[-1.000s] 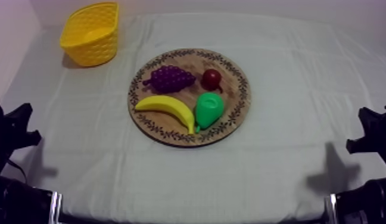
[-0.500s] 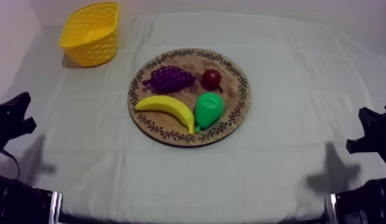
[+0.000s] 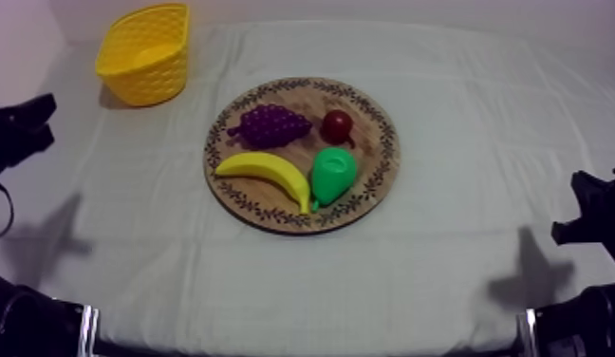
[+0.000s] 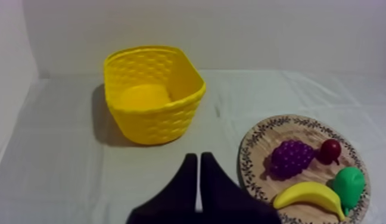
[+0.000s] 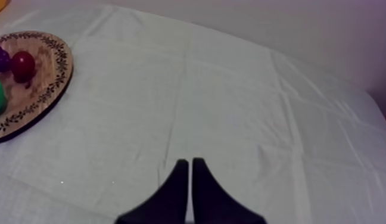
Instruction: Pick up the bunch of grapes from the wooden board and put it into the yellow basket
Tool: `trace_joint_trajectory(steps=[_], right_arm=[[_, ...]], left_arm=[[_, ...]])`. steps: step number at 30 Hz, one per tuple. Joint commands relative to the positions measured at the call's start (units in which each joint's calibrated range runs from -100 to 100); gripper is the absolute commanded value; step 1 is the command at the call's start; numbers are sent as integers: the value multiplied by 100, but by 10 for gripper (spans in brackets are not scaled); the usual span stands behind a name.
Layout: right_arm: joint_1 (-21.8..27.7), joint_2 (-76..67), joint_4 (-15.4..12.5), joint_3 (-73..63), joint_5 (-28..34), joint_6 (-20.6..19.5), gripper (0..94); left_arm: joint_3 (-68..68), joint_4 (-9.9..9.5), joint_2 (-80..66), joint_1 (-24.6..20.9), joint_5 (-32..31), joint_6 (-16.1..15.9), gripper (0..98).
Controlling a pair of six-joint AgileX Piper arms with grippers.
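A purple bunch of grapes (image 3: 269,124) lies on the round wooden board (image 3: 368,185), at its upper left part; the grapes (image 4: 290,158) also show in the left wrist view. A yellow basket (image 3: 145,52) stands at the table's far left corner, and its inside (image 4: 153,95) holds nothing. My left gripper (image 3: 31,119) hovers at the left edge, left of the basket and well left of the board. Its fingers (image 4: 198,167) lie together, shut on nothing. My right gripper (image 3: 582,204) hovers at the right edge, shut (image 5: 187,168) over bare cloth.
On the board with the grapes lie a banana (image 3: 266,173), a green pear (image 3: 332,174) and a small red fruit (image 3: 338,124). The grey-white cloth (image 3: 482,114) spreads around the board on all sides.
My left gripper has risen and moved toward the far side, along the left edge nearer the basket. The right arm and the fruit have stayed put.
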Motion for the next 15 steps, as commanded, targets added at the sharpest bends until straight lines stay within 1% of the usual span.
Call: trace_joint_trajectory(steps=[1,5,10,13,15], right_arm=[[1,-2,1,-1,-2,1,5],[1,-2,1,-1,-2,1,5],[1,-2,1,-1,-2,1,5],[1,-2,1,-1,-2,1,5],[1,-2,1,-1,-2,1,5]], left_arm=[[-369,0,353,24,-6,-6,0],[-868,4,761,81,40,-55,0],[-1557,7,1259,123,277,-167,0],[-2075,17,1538,131,604,-274,0],[-2519,28,1747,155,962,-394,0]])
